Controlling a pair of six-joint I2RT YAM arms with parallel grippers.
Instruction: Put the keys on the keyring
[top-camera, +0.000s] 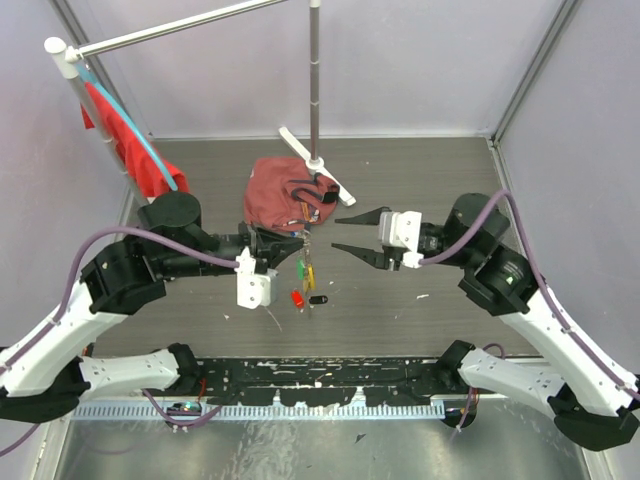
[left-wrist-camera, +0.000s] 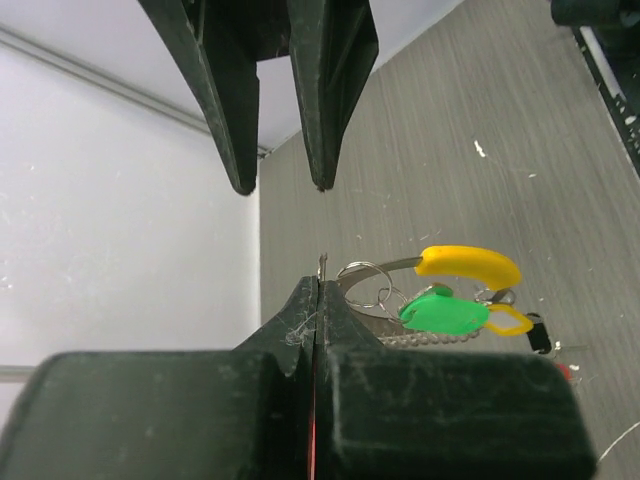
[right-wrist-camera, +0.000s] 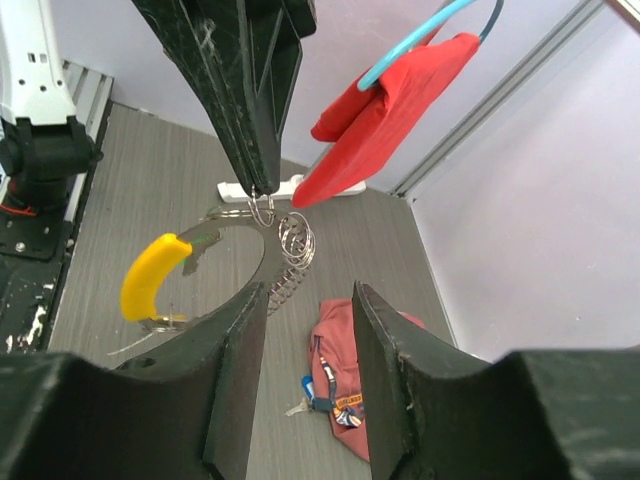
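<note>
My left gripper (top-camera: 297, 244) is shut on the keyring (right-wrist-camera: 293, 243), a thin silvery coiled wire loop that hangs below its tips. The loop shows in the left wrist view (left-wrist-camera: 436, 340) just past the shut jaws (left-wrist-camera: 318, 288). A yellow-headed key (left-wrist-camera: 468, 263) and a green-headed key (left-wrist-camera: 444, 314) hang on small rings with it; the yellow key also shows in the right wrist view (right-wrist-camera: 150, 275). A red key (top-camera: 297, 297) and a black key (top-camera: 318, 299) lie on the table below. My right gripper (top-camera: 352, 233) is open and empty, facing the left one (right-wrist-camera: 308, 300).
A maroon cloth pouch (top-camera: 280, 195) with a blue-tagged key (right-wrist-camera: 310, 390) lies behind the grippers. The white-footed pole stand (top-camera: 316, 160) rises beside it. A red cloth (top-camera: 125, 145) hangs on a rack at the back left.
</note>
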